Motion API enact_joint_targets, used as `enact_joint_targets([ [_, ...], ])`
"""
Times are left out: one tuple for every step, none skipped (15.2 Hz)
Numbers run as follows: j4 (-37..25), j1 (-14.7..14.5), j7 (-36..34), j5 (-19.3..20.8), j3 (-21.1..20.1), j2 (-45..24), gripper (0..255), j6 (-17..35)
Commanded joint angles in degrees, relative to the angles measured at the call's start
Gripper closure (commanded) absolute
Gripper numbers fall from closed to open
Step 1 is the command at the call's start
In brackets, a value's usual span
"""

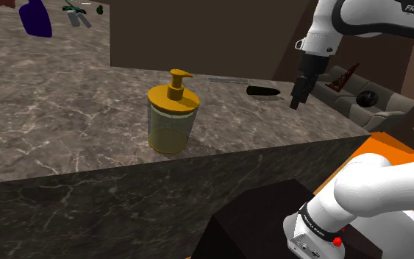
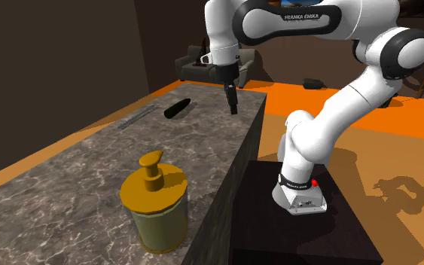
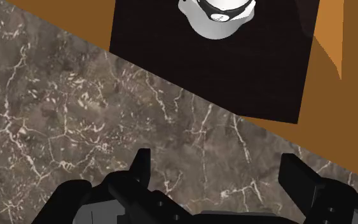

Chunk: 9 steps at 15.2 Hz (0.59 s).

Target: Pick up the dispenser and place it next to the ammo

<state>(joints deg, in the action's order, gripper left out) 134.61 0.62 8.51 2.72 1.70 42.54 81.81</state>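
my gripper (image 1: 296, 101): fingers apart, holding nothing, above the surface (image 1: 51, 140) edge | dispenser (image 1: 172, 121): amber, upright on the surface, well apart from it | ammo (image 1: 264, 91): black, lying near my gripper

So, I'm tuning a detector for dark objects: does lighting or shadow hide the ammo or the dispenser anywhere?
Shoulder view: dim; the black ammo is a flat silhouette on the counter, the amber dispenser reads clearly. Second exterior view: brighter; a hard shadow lies on the orange floor, clear of both objects. Wrist view: counter evenly lit, no glare.
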Motion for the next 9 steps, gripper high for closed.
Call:
enact_joint_targets([
  [0.0,0.0,0.0,0.0,0.0,0.0,0,0.0],
  [-0.71,-0.47,-1.3,-1.01,-1.14,-0.68,0,0.15],
  [-1.48,-0.92,-2.59,-1.98,-2.27,-1.42,0,0.32],
  [-2.31,-1.36,-3.88,-2.9,-3.39,-2.22,0,0.5],
  [-3.19,-1.77,-5.16,-3.79,-4.5,-3.07,0,0.69],
  [-4.13,-2.18,-6.44,-4.62,-5.59,-3.97,0,0.88],
  [-5.14,-2.55,-7.72,-5.41,-6.68,-4.92,0,1.08],
  [-6.19,-2.91,-8.99,-6.16,-7.76,-5.91,0,1.29],
  [-7.31,-3.25,-10.26,-6.84,-8.83,-6.96,0,1.49],
])
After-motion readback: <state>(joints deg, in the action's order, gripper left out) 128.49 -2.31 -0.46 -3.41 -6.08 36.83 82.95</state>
